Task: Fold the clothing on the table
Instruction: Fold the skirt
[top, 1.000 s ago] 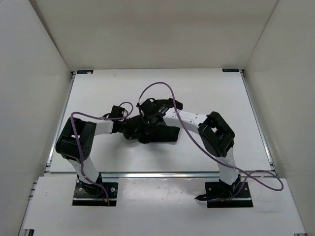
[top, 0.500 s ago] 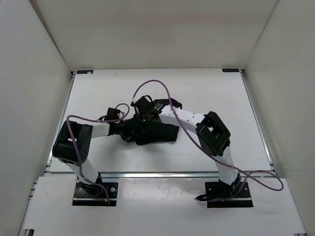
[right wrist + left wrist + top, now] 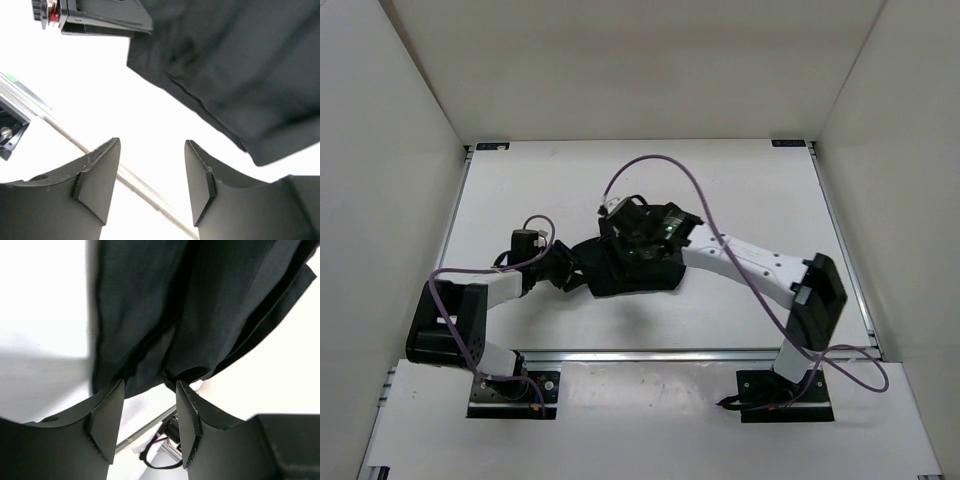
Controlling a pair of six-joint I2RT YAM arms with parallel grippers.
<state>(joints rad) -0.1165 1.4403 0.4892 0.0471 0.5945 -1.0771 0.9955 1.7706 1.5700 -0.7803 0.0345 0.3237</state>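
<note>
The clothing (image 3: 632, 274) lies as a black folded bundle near the middle of the table (image 3: 750, 190). My left gripper (image 3: 564, 268) stands open just off its left edge. In the left wrist view the pleated clothing (image 3: 190, 305) hangs beyond the left gripper (image 3: 150, 385), with nothing between the fingers (image 3: 107, 420). My right gripper (image 3: 642, 238) hovers over the bundle's near side. In the right wrist view the right gripper (image 3: 152, 142) is open over bare table, with the clothing (image 3: 240, 65) above and to the right.
White walls (image 3: 390, 130) close in the table on three sides. A metal rail (image 3: 650, 352) runs along the near edge. Purple cables (image 3: 665, 165) loop above both arms. Part of the left arm's wrist (image 3: 90, 15) shows at the top of the right wrist view.
Both grippers have gone from shut to open and released the clothing. The left arm has drawn back to the left, and the right arm has stretched out higher over the table.
</note>
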